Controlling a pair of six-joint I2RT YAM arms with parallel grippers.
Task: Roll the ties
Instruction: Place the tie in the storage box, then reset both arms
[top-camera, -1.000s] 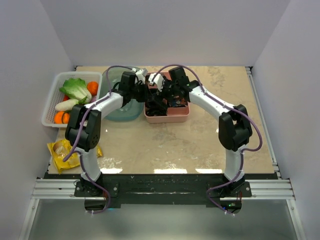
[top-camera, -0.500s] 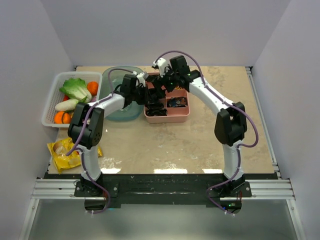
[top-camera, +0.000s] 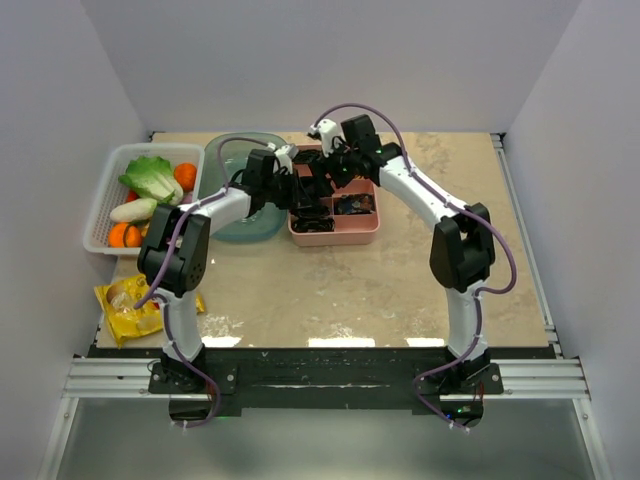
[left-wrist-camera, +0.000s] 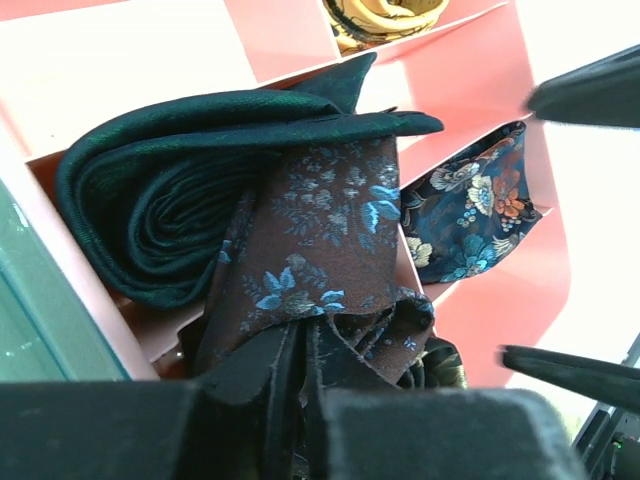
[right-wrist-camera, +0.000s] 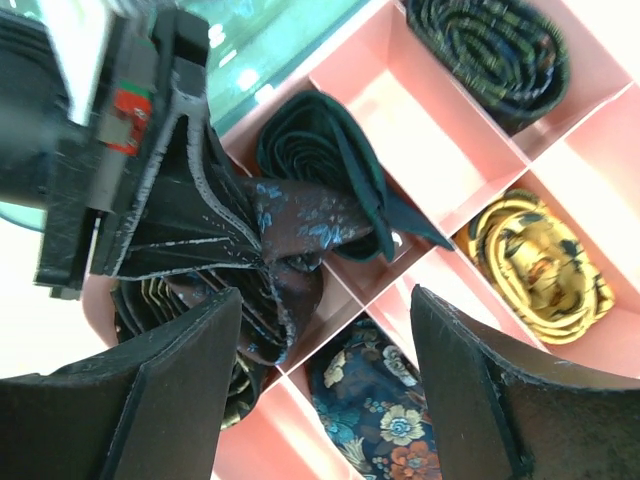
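A pink divided tray (top-camera: 335, 238) holds several rolled ties. My left gripper (left-wrist-camera: 300, 350) is shut on a brown-maroon tie with small blue flowers (left-wrist-camera: 320, 250), bunched over a divider beside a rolled dark green tie (left-wrist-camera: 150, 220). In the right wrist view the left gripper's fingers (right-wrist-camera: 215, 215) pinch that brown-maroon tie (right-wrist-camera: 310, 225) next to the green roll (right-wrist-camera: 320, 150). My right gripper (right-wrist-camera: 325, 300) is open and empty, just above the tray, over a navy floral tie (right-wrist-camera: 380, 420). From the top, the left gripper (top-camera: 300, 192) and right gripper (top-camera: 328, 172) meet over the tray's left half.
A yellow rolled tie (right-wrist-camera: 530, 260) and a dark patterned rolled tie (right-wrist-camera: 490, 50) fill other compartments. A teal bowl (top-camera: 240, 205) stands left of the tray. A white basket of vegetables (top-camera: 100, 215) sits far left, a yellow packet (top-camera: 125, 305) near the left arm.
My right gripper has drawn back toward the far edge. My left gripper has stayed at the tray, still holding the brown-maroon tie.
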